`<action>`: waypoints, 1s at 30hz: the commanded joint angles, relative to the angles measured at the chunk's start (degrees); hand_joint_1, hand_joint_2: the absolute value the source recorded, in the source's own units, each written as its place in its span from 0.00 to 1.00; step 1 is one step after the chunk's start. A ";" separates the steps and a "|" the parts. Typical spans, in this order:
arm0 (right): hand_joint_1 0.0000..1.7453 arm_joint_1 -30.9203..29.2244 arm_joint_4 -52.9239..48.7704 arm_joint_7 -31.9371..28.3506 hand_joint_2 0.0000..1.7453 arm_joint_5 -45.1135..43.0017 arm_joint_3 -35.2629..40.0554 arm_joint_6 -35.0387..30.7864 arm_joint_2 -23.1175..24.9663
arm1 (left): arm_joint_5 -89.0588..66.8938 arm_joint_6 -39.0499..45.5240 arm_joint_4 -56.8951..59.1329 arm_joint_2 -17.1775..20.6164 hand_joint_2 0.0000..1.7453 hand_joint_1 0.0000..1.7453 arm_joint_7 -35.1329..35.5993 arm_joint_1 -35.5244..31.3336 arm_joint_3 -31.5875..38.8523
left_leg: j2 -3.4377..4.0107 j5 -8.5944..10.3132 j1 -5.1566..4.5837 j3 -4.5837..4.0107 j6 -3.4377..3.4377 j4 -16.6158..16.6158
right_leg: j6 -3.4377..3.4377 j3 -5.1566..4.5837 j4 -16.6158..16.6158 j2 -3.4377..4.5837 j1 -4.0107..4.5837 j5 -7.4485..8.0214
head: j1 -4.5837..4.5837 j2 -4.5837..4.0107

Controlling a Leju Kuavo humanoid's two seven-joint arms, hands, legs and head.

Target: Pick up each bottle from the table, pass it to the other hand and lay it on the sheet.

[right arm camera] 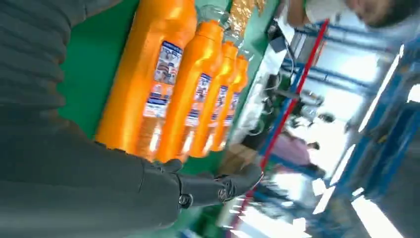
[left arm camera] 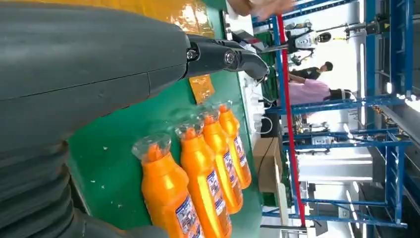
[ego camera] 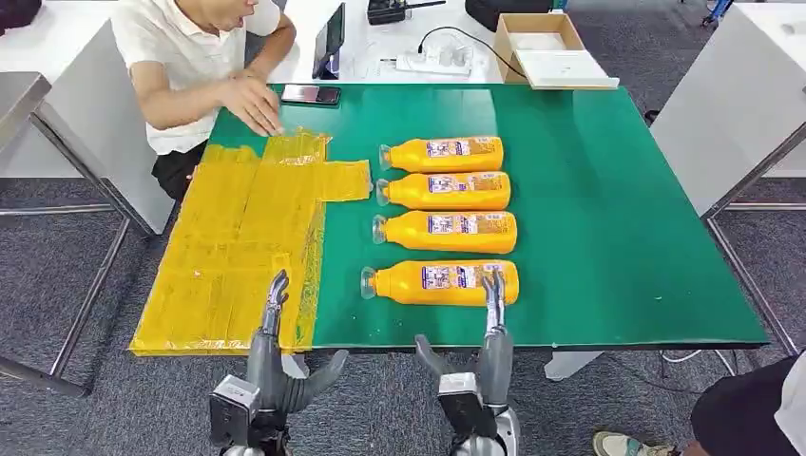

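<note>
Several orange bottles lie side by side on the green table (ego camera: pixel 608 209), caps pointing toward the yellow sheet (ego camera: pixel 238 247). The nearest bottle (ego camera: pixel 442 282) lies by the front edge, and others (ego camera: pixel 447 232) (ego camera: pixel 447 191) lie behind it. My right hand (ego camera: pixel 480 356) is raised at the front edge with fingers straight and thumb out, holding nothing; its fingertips (ego camera: pixel 493 285) overlap that bottle's base end. My left hand (ego camera: pixel 271 356) is likewise open, with fingertips (ego camera: pixel 277 290) over the sheet's near corner. The left wrist view shows the bottle row (left arm camera: pixel 168 193) beyond my left hand (left arm camera: pixel 99 64). In the right wrist view the nearest bottle (right arm camera: pixel 148 74) lies beside my right hand (right arm camera: pixel 124 188).
A person sits at the far left with a hand (ego camera: pixel 252 100) on the table by the sheet's far edge. A phone (ego camera: pixel 311 94) lies at the table's far edge. A cardboard box (ego camera: pixel 551 47) and a power strip (ego camera: pixel 432 62) sit behind. Another person's foot (ego camera: pixel 623 445) shows at lower right.
</note>
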 commanded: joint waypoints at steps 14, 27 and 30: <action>0.00 -18.88 21.91 14.13 1.00 22.41 -10.41 3.18 -12.22 | -0.40 -4.23 6.31 -0.79 1.00 0.00 -1.02 -4.37 -0.13 | 0.12 -0.03 -0.01 0.19 -0.05 -0.04 | -0.05 0.18 -0.07 0.05 0.02 0.03 | -0.04 0.02; 0.00 -27.26 34.00 17.27 1.00 26.79 -3.28 15.21 -12.88 | 1.21 -9.36 6.41 -1.33 1.00 0.00 1.20 -5.90 -0.26 | 0.26 -0.10 0.03 0.27 -0.08 0.00 | -0.09 0.25 -0.01 0.16 0.07 0.00 | -0.02 0.02; 0.00 -27.98 34.42 17.29 1.00 27.04 -2.14 16.50 -12.82 | 0.89 -9.48 6.38 -1.29 1.00 0.00 1.39 -6.08 -0.63 | 0.22 -0.08 0.04 0.25 -0.08 0.01 | -0.09 0.24 0.00 0.13 0.07 0.00 | -0.02 0.02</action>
